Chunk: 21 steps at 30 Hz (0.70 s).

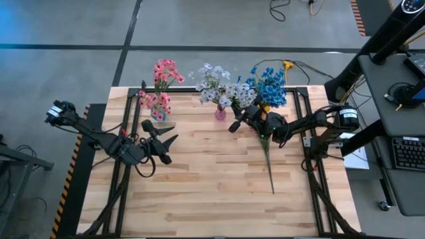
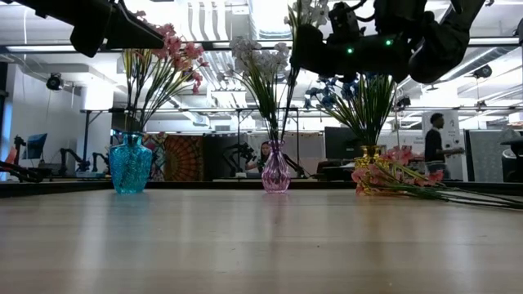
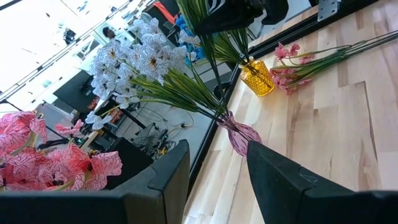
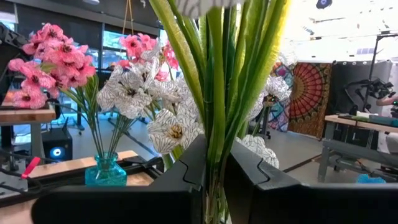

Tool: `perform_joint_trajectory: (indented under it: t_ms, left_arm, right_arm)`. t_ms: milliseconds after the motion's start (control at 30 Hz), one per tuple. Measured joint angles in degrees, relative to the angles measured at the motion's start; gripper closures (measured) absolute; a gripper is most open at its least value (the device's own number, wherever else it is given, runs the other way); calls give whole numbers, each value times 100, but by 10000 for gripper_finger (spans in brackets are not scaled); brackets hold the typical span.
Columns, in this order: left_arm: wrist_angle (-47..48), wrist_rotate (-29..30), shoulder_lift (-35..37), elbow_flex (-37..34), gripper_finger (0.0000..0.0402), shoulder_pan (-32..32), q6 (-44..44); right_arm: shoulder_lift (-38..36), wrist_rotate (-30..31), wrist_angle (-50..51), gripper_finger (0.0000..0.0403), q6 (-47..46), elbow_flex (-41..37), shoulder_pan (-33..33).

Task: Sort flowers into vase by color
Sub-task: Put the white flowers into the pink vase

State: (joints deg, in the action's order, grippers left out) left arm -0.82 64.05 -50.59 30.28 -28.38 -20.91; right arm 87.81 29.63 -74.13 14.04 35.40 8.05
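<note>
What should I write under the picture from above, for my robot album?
Right gripper holds a white flower by its stem in the pink vase; left gripper waits open.

We see a pale, smooth butcher-block wooden surface (image 1: pixel 212 192) with a faint sheen. The teal vase (image 2: pixel 131 166), small pink vase (image 2: pixel 275 173) and amber faceted vase (image 3: pixel 258 78) look like glossy translucent glass. The white veined blossoms (image 4: pixel 171 127) look like matt cloth.

grey concrete floor (image 1: pixel 199 23), patterned wall tapestry (image 4: pixel 309 90), bright ceiling lights.
</note>
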Motion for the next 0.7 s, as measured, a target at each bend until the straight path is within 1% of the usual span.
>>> perform_joint_trajectory:
  t_ms: [700]
  left_arm:
    - [-1, 0, 0, 0, 259, 1, -2]
  right_arm:
    - [2, 52, 147, 374, -13, 0, 2]
